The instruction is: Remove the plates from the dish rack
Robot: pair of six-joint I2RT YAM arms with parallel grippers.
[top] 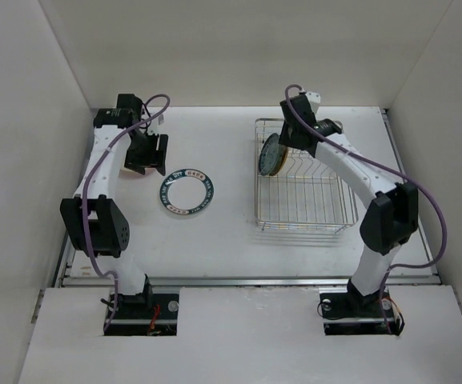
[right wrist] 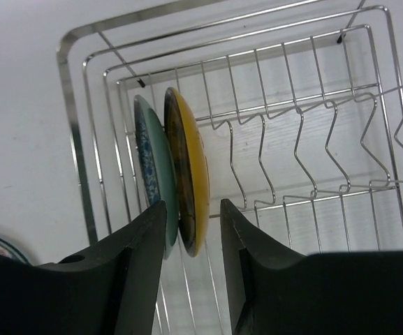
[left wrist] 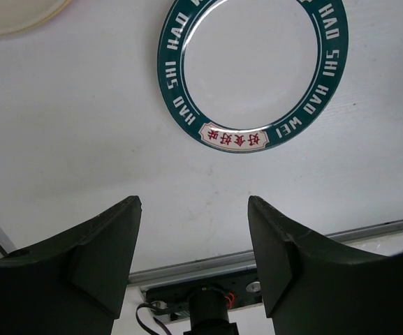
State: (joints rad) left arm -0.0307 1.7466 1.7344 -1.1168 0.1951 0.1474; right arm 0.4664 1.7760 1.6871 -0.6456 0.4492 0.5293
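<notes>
**Fig. — Unloading station, top and wrist views.** The white table [top: 239, 240] is walled on the left, right and far sides, with a metal rail along its near edge.

On its right half sits the wire dish rack [top: 307, 216], its raised rim standing clear of the right wall. Two plates stand on edge in the rack's far-left corner. The teal-blue patterned plate [right wrist: 152, 160] is nearest the left rim, and the orange-yellow plate [right wrist: 191, 181] stands just beside it on the right. From these plates the zigzag dividers [right wrist: 313, 153] run rightward.

On the left half a teal-rimmed white plate [top: 188, 190] lies flat, with bare table between it and the rack's left edge. The rim of a cream plate [left wrist: 12, 14] shows just beyond it in the left wrist view.

The right gripper [right wrist: 192, 204] reaches over the rack's far-left corner and straddles the lower rim of the orange-yellow plate. Its left finger [right wrist: 142, 265] overlaps the teal-blue plate and a thin gap shows at its right finger [right wrist: 246, 265]; whether it grips cannot be told.

The left gripper [left wrist: 194, 202] hangs above bare table just left of the teal-rimmed plate, jaws wide and holding nothing.
</notes>
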